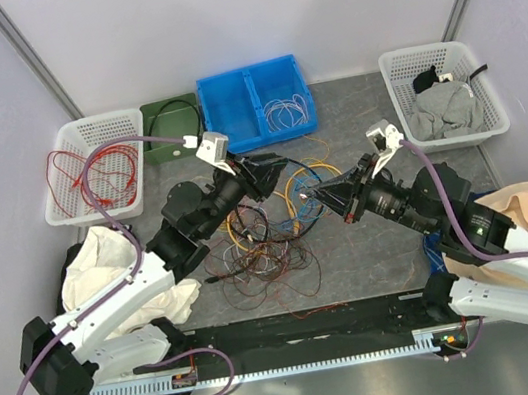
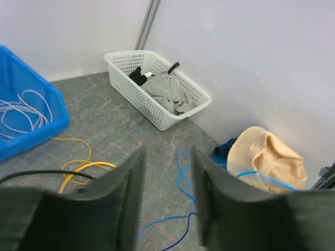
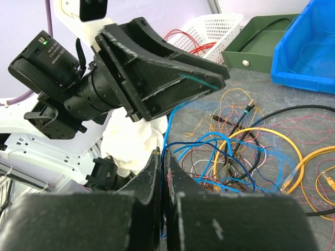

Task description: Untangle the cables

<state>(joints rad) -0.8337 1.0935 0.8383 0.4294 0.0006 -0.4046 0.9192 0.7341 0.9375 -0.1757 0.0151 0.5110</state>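
Right fingers (image 3: 151,180): matte black, rough-grained, pressed together on a thin blue strand (image 3: 165,138). The strand rises from the cables (image 1: 267,243), a wiry multicoloured heap mid-worktop (image 1: 384,248).

Left fingers (image 2: 131,188): rough, straight-edged, held apart, nothing between them.

Left wrist view shows the soft beige hat (image 2: 269,157) clearly. The right wrist view shows the left gripper's wedge profile.

Both arms extended, wrists angled inward over the heap.
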